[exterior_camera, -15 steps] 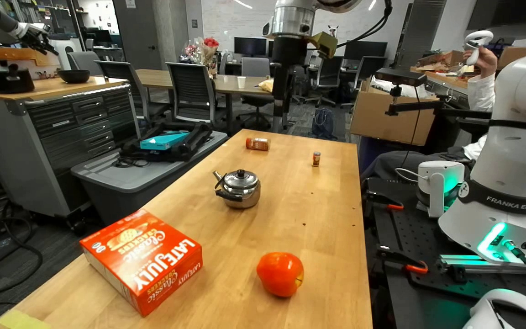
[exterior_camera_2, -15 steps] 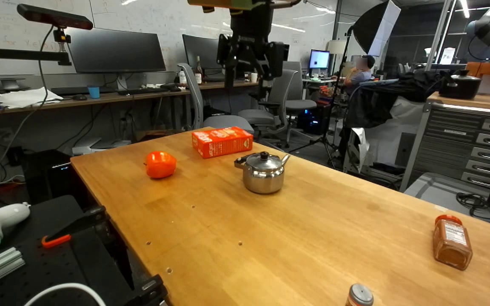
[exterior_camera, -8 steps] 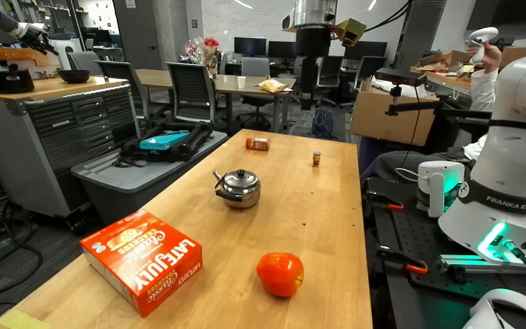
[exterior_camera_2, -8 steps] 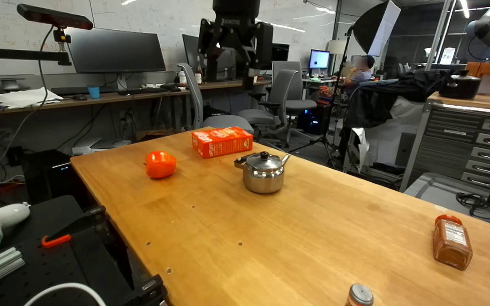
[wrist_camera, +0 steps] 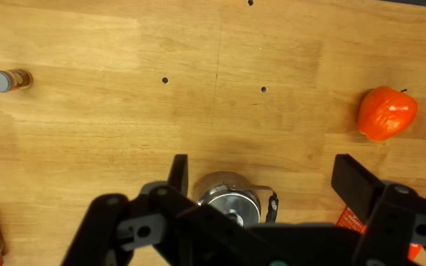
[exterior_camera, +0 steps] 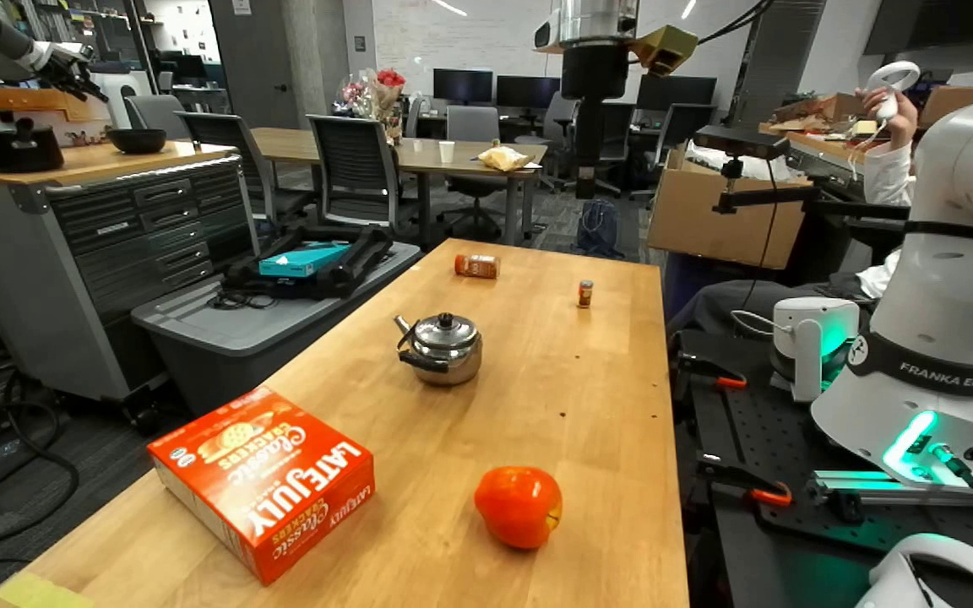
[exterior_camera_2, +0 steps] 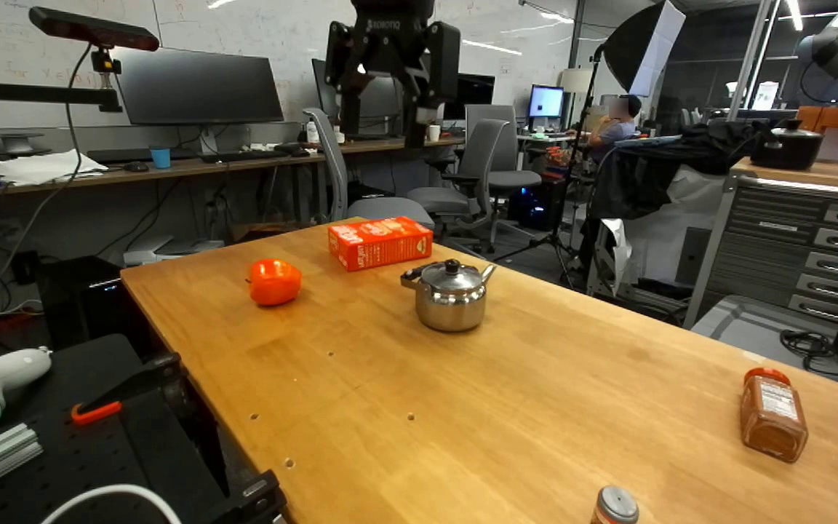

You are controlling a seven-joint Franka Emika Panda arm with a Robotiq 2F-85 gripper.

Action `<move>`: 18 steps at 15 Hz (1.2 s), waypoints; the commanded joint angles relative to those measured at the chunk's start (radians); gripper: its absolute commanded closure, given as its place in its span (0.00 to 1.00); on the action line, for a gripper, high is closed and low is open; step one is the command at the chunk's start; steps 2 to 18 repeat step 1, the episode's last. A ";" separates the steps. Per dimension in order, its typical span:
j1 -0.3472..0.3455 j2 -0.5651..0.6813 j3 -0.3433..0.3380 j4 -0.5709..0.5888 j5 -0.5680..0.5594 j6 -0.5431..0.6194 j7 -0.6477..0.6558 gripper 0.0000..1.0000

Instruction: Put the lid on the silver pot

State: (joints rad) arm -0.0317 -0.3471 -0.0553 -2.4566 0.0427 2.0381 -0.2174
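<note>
The silver pot stands upright on the table in both exterior views, with a black side handle and a short spout. The lid, with its dark knob, sits on top of the pot; it also shows in an exterior view. In the wrist view the lid and pot are partly hidden by my finger linkage. My gripper is open with nothing between its fingers. It hangs well above the table, apart from the pot, in both exterior views.
An orange cracker box and a red-orange fruit lie at one end of the wooden table. A spice jar on its side and a small upright shaker are at the opposite end.
My open gripper has moved away from above the pot, rightward in an exterior view and leftward and slightly up in an exterior view. The pot and lid have not moved.
</note>
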 commanded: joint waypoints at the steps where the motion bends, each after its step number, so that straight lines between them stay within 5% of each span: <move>1: 0.008 0.000 -0.007 0.001 -0.003 -0.002 0.002 0.00; 18: 0.008 0.000 -0.007 0.001 -0.003 -0.002 0.002 0.00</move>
